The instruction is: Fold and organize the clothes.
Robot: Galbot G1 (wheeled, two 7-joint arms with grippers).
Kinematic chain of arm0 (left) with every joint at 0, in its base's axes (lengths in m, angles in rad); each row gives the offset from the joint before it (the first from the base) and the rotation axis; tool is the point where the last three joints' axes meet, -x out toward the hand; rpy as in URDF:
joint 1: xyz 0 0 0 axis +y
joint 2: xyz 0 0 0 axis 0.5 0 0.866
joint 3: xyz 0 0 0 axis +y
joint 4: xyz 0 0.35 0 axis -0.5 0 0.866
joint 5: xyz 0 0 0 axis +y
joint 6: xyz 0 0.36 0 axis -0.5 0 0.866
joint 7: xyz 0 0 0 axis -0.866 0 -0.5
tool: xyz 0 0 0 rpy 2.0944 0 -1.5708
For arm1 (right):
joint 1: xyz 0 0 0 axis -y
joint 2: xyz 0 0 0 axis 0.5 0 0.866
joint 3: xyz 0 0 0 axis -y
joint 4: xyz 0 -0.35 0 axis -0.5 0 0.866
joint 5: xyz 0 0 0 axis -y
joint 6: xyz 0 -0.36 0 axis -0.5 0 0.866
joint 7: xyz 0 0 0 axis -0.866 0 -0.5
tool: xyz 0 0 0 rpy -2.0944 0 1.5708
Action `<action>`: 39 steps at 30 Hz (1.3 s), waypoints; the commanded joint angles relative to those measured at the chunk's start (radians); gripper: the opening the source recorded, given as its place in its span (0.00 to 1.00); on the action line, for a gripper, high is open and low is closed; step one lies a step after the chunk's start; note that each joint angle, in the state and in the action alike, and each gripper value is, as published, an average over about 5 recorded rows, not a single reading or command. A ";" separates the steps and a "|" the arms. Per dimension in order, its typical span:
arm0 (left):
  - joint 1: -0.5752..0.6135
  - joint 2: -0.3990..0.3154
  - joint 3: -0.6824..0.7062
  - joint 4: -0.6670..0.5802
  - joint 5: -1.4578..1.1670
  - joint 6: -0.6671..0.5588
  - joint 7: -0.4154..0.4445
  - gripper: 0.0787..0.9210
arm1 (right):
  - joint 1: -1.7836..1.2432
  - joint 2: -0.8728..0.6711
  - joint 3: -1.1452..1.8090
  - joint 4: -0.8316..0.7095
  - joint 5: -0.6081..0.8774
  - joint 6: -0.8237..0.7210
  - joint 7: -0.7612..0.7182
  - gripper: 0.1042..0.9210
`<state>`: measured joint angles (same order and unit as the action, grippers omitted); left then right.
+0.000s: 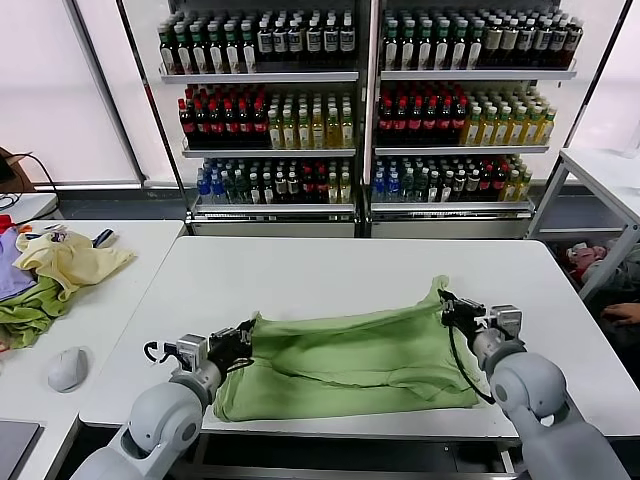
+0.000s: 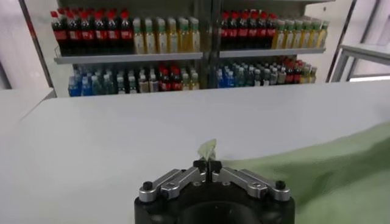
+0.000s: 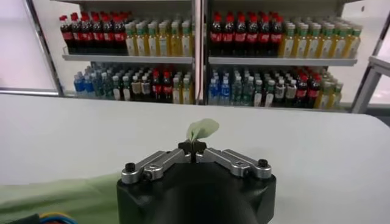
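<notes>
On the white table (image 1: 300, 270), each gripper, left (image 1: 243, 338) and right (image 1: 449, 307), pinches the green shirt (image 1: 350, 365); no writing readable.

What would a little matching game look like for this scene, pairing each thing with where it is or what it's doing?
Things:
1. left pincer
2. right pincer
3. light green shirt
4. pale yellow garment

Places or states:
A. heaped on the side table
B. spread across the white table
C. shut on the shirt's left edge
D. shut on the shirt's right corner

Pairs: 1-C, 2-D, 3-B, 4-A
</notes>
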<state>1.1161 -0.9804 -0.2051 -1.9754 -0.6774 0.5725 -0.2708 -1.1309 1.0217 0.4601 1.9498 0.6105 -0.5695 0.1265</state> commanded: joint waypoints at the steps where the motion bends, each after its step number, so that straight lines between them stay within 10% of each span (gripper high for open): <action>1: 0.103 0.015 -0.010 -0.065 0.034 0.009 0.000 0.02 | -0.194 -0.001 0.096 0.124 -0.012 0.001 0.003 0.01; 14: 0.158 -0.041 0.003 -0.073 0.259 0.010 -0.023 0.14 | -0.199 0.044 0.048 0.122 -0.133 -0.002 -0.012 0.05; 39: 0.267 -0.285 -0.027 -0.025 0.350 0.012 -0.211 0.88 | -0.227 0.050 0.077 0.158 -0.150 0.012 -0.017 0.86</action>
<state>1.3432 -1.1974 -0.2354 -2.0190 -0.3520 0.5832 -0.4426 -1.3495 1.0704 0.5341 2.1007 0.4681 -0.5589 0.1106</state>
